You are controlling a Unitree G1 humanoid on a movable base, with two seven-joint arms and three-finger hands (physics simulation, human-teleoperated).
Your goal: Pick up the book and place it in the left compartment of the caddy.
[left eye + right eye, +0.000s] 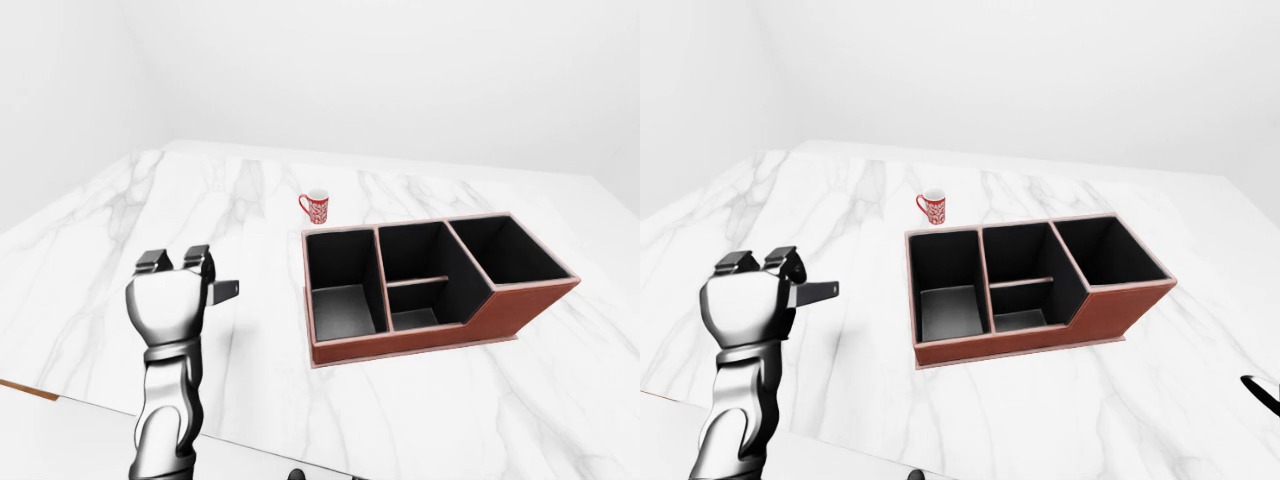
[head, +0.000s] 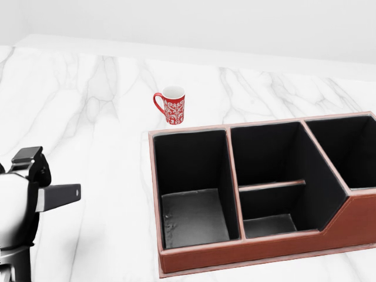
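Marble table (image 1: 250, 215): a white, grey-veined top that fills most of every view, its near edge running along the bottom of the two eye views.

Caddy (image 1: 500, 315): a red-brown box with black-lined compartments, resting on the table right of centre. Its left compartment (image 2: 191, 194) is open at the top and holds nothing visible; its grey floor shows in the head view. The middle section is split by a low cross-divider, and the right compartment reaches toward the right edge of the head view.

Left hand (image 1: 172, 300): silver, raised above the table at the lower left of the eye views, well apart from the caddy. Its dark-tipped fingers (image 1: 197, 258) are curled together around the book, clamped on it.

Book (image 1: 225, 290): dark and thin, held in the left hand and lifted clear of the table. Only a short end projects from the fist toward the caddy, roughly level; the rest is hidden behind the hand.

Mug (image 2: 171, 105): red with a white pattern, upright on the table just beyond the caddy's upper left corner, handle toward the view's left, not touching the caddy.

Right hand (image 1: 1261, 392): only a dark sliver at the right edge of the right-eye view; whether its fingers are apart or together cannot be told.
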